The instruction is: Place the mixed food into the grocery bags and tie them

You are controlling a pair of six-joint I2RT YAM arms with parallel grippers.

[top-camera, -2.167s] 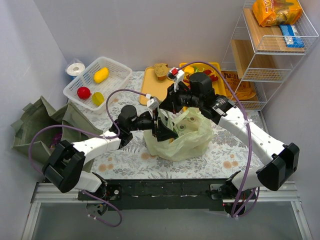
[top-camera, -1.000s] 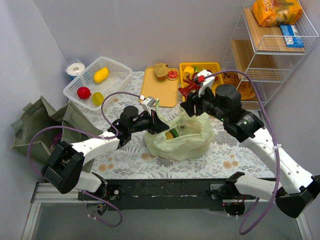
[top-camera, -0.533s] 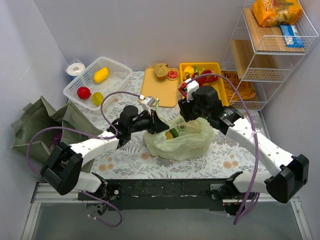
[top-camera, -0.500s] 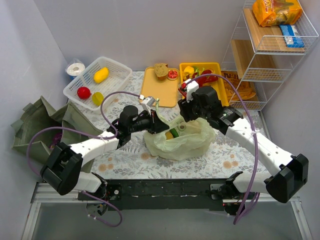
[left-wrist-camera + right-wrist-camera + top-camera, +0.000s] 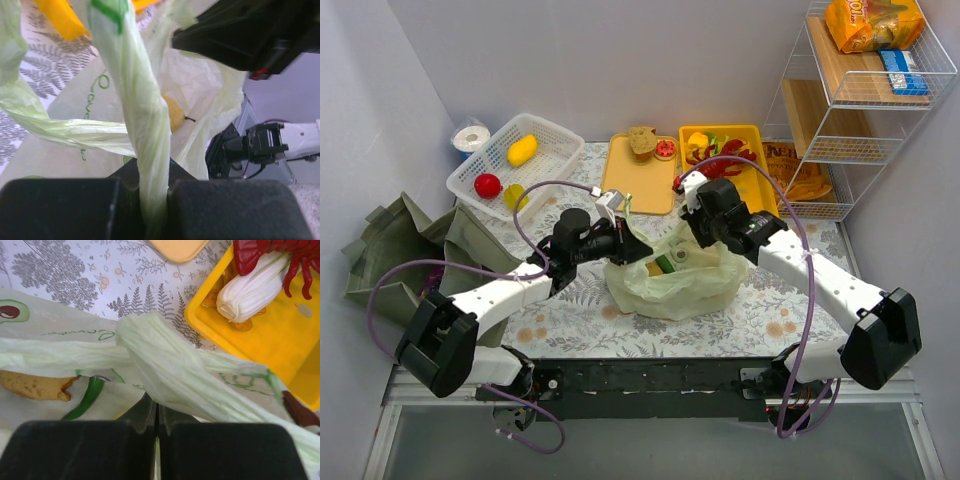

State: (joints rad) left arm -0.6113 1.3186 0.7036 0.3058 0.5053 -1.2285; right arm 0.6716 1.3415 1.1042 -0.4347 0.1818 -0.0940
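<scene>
The pale-green grocery bag (image 5: pixel 680 280) lies open mid-table, with a bread bun (image 5: pixel 35 385), a green pepper (image 5: pixel 87 397) and a yellow piece (image 5: pixel 172 117) inside. My left gripper (image 5: pixel 623 238) (image 5: pixel 152 187) is shut on the bag's twisted left handle (image 5: pixel 145 110). At the bag's far right rim, my right gripper (image 5: pixel 695 232) (image 5: pixel 158 412) is shut, pinching the bunched right handle (image 5: pixel 165 370). A red lobster (image 5: pixel 280 255) and a white piece (image 5: pixel 252 290) lie in the yellow tray (image 5: pixel 260 345). The olive tote (image 5: pixel 410 250) sits at the left.
An orange tray (image 5: pixel 640 190) behind the bag carries a bread bun (image 5: pixel 641 142) and a red piece (image 5: pixel 665 150). A white basket (image 5: pixel 550 135) with fruit stands at the back left. A wire shelf (image 5: pixel 850 150) with snack packets (image 5: pixel 873 22) fills the right.
My right gripper came from beside the yellow tray down to the bag's right handle and shut on it. The left gripper has shut on the left handle and shifted slightly left.
</scene>
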